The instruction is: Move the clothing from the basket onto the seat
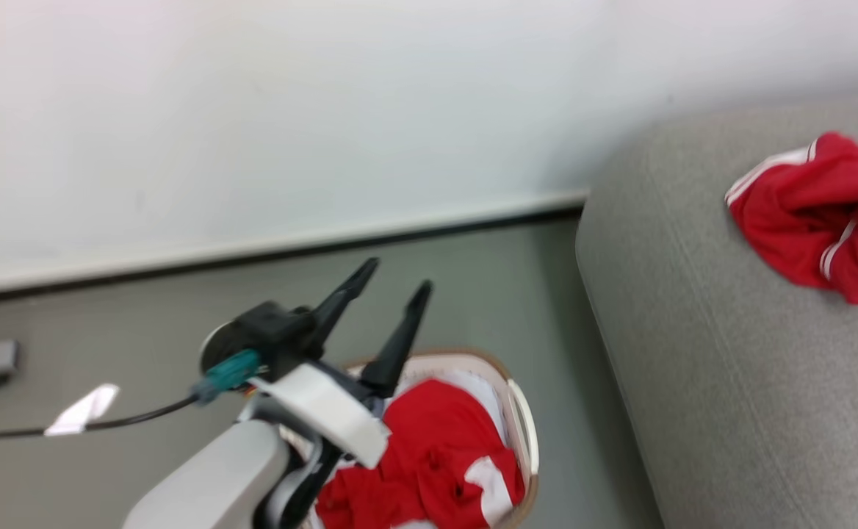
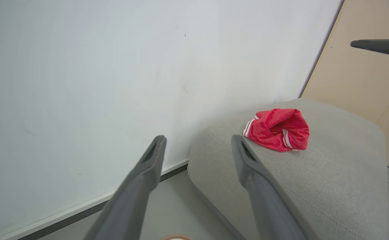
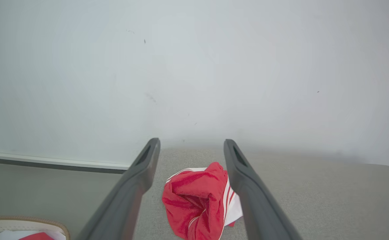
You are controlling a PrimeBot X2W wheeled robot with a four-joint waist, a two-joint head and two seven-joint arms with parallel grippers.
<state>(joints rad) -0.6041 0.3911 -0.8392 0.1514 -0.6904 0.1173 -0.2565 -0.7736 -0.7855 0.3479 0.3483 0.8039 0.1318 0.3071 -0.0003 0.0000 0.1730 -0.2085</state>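
A: Biggest first. What stands past the jaws?

B: A pale wall [image 1: 253, 110] beyond both pairs of fingertips. Next comes the grey seat [image 1: 693, 367]: it is off to the right of the left gripper [image 1: 397, 273], and in the right wrist view it spreads out under and ahead of the right gripper [image 3: 191, 141].

A: And the floor?

B: The grey-green floor [image 1: 142, 308] lies below the left jaws, between the wall and the seat.

A: Where is the basket?

B: The basket [image 1: 524, 419] stands on the floor beside the seat's rounded edge, under the base of the left fingers. In the right wrist view, its brown rim shows low and to the left of the right jaws.

A: And the clothing?

B: The clothing [image 1: 429, 448], red with white panels, is heaped in the basket just below and behind the left jaws. 1 red garment [image 3: 194, 200] with white stripes lies crumpled on the seat. It shows in the gap between the right gripper's 2 fingers, lower than their tips. From the left jaws it is well off to the right.

A: How do the jaws stand?

B: Both pairs are spread wide, and nothing is held in either.
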